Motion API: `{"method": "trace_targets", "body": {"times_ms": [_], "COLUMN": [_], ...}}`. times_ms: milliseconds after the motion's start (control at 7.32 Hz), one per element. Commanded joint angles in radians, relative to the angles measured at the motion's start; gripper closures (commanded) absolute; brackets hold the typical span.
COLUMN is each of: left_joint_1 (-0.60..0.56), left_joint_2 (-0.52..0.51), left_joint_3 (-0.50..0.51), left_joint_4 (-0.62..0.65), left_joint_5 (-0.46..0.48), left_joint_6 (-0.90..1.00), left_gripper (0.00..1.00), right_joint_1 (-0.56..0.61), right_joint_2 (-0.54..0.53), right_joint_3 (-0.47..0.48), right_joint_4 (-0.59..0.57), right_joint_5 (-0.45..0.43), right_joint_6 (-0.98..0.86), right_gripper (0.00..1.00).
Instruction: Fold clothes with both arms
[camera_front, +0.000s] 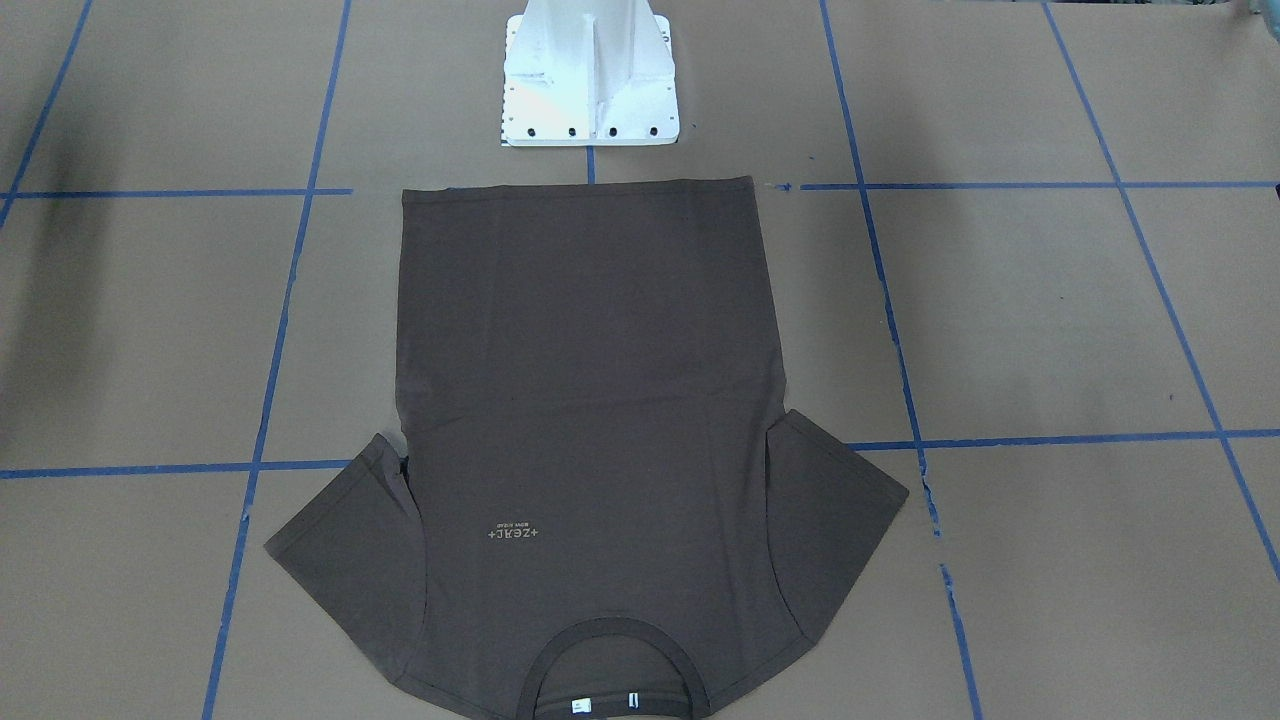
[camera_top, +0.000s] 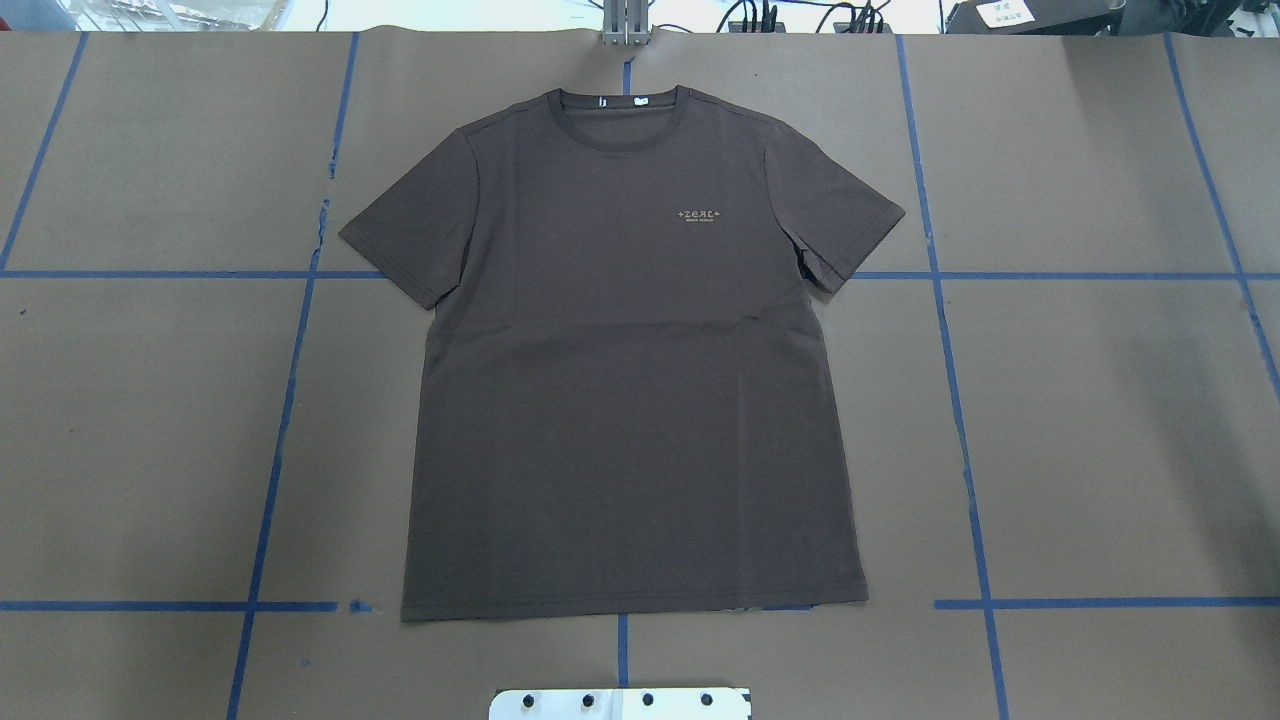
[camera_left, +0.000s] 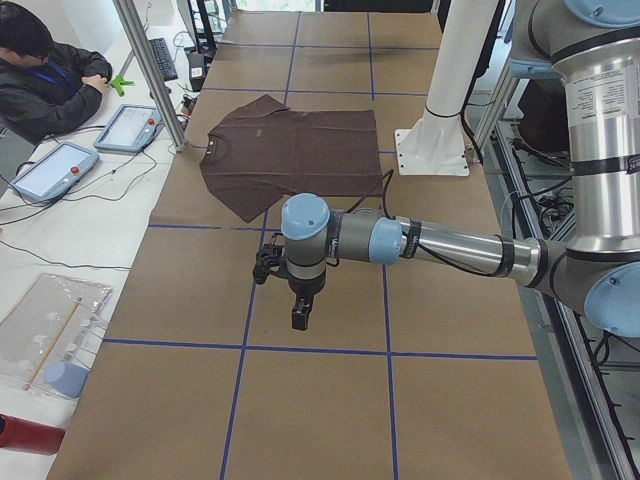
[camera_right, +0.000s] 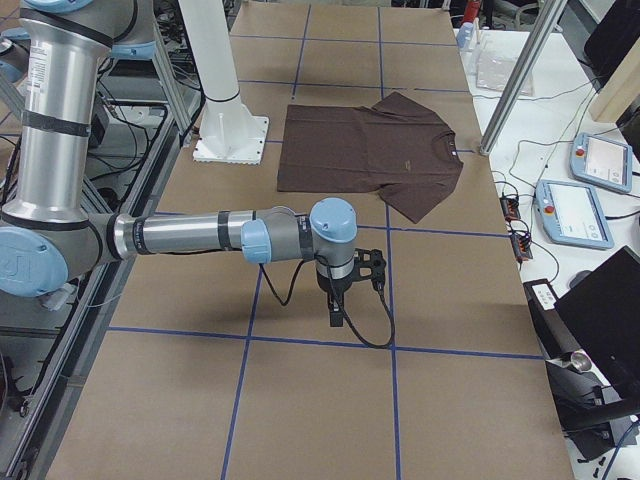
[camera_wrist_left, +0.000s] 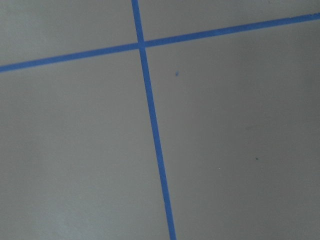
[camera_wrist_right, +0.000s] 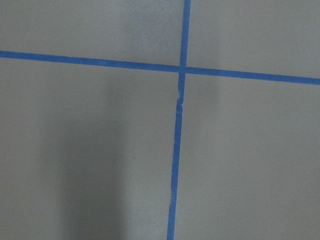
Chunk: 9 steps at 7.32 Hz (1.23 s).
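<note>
- A dark brown short-sleeved cotton T-shirt (camera_top: 630, 380) lies flat and face up in the middle of the brown paper-covered bench (camera_top: 1100, 420). Its sleeves are spread and nothing is folded yet. I'd guess it is smoothed out like this so both sides can be lifted evenly.
- Its long axis runs straight across the bench. The hem (camera_top: 630, 605) sits near the robot-side edge, just in front of the white metal pedestal (camera_front: 590, 80). The ribbed round collar (camera_top: 620, 110) points to the opposite long edge.
- The silver-grey left arm (camera_left: 450, 250) stretches low over bare bench toward its own end, well apart from the T-shirt. Its black left tool (camera_left: 298, 320) hangs pointing down above the blue tape lines (camera_wrist_left: 154, 125). I cannot tell from here whether that tool is open or closed.
- The silver-grey right arm (camera_right: 190, 235) mirrors it toward the other end, its black right tool (camera_right: 335, 318) also pointing down over tape and paper. I cannot make out its state either.
- Parked wide like this, both arms seem to be keeping the cloth clear, and each has to come in before any fold begins.
</note>
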Motion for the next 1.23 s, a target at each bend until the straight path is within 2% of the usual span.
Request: {"method": "trace_targets", "body": {"times_ms": [0, 273, 410, 546, 820, 1093], "left_joint_1": [0.000, -0.002, -0.005, -0.008, -0.009, -0.009], "left_joint_2": [-0.002, 0.006, -0.092, -0.111, -0.090, -0.088], "left_joint_3": [-0.009, -0.074, -0.004, 0.030, 0.021, 0.026], "left_joint_4": [-0.170, -0.278, -0.432, -0.509, -0.518, -0.518], "left_joint_5": [0.036, 0.027, 0.052, 0.082, 0.074, 0.073], "left_joint_6": [0.004, -0.001, -0.006, -0.012, -0.067, -0.070], "left_gripper": [0.00, 0.00, 0.00, 0.00, 0.00, 0.00], "right_joint_1": [-0.001, 0.002, 0.002, 0.002, -0.026, -0.063], "right_joint_2": [0.073, 0.206, 0.218, 0.212, 0.218, 0.312], "right_joint_3": [0.013, -0.006, -0.019, -0.022, -0.031, -0.140], "right_joint_4": [0.027, 0.020, 0.027, 0.044, 0.174, 0.271], "right_joint_5": [-0.002, -0.019, -0.004, 0.012, 0.018, 0.026], "right_joint_6": [0.003, 0.085, 0.131, 0.135, 0.139, 0.229], "right_gripper": [0.00, 0.00, 0.00, 0.00, 0.00, 0.00]}}
